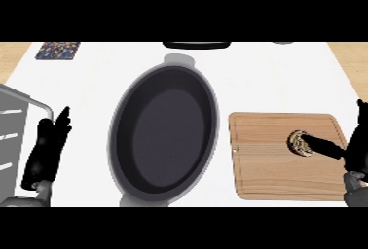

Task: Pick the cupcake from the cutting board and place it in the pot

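A small brown cupcake [297, 141] sits on the wooden cutting board [277, 168] at the right of the counter. My right hand [354, 151] comes in from the right edge; one finger [322, 145] stretches over the cupcake's right side and another points up at the edge. Whether it grips the cupcake I cannot tell. The dark oval pot [164, 130] with grey handles lies in the middle of the counter, nothing inside it. My left hand [47, 146] rests open at the left, fingers pointing up, far from the board.
A grey rack or basket [16, 121] stands at the left edge beside my left hand. A patterned dark item [57, 50] lies at the back left, and a dark object [196, 45] sits at the back centre. Wooden floor shows at both top corners.
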`<state>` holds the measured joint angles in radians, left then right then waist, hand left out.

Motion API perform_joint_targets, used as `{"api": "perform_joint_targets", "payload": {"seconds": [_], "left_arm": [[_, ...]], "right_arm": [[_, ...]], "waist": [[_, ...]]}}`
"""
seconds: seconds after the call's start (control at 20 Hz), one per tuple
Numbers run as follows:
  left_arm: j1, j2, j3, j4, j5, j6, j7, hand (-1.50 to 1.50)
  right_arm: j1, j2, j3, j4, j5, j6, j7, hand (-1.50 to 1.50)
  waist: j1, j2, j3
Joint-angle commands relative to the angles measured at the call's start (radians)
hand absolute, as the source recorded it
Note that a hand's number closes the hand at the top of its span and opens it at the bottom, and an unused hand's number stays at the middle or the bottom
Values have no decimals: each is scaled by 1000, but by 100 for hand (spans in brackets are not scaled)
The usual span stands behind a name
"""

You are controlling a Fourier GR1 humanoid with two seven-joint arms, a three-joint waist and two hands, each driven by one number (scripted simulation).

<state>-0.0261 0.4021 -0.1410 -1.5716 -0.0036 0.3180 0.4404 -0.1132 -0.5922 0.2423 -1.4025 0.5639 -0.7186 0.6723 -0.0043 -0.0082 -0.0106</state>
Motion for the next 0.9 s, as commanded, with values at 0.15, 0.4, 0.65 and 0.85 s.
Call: {"api": "perform_joint_targets", "payload": {"seconds": [0.15, 0.4, 0.65, 0.85], "left_arm": [[-23, 55, 40, 49, -24, -23, -12, 0], [-16, 58, 69, 43, 12, -67, -1, 0], [-25, 58, 100, 85, 1, -82, -40, 0], [-27, 32, 87, 56, -26, -70, -23, 0]], "right_arm": [[-80, -33, 115, -134, 10, 410, 402, -150], [-204, 4, 137, -237, -59, 627, 666, -150], [-174, 4, 105, -256, -75, 656, 736, -150], [-224, 48, 91, -265, -64, 684, 807, -150]], "waist": [[7, 4, -1], [20, 5, 4], [3, 8, 8], [8, 7, 8]]}}
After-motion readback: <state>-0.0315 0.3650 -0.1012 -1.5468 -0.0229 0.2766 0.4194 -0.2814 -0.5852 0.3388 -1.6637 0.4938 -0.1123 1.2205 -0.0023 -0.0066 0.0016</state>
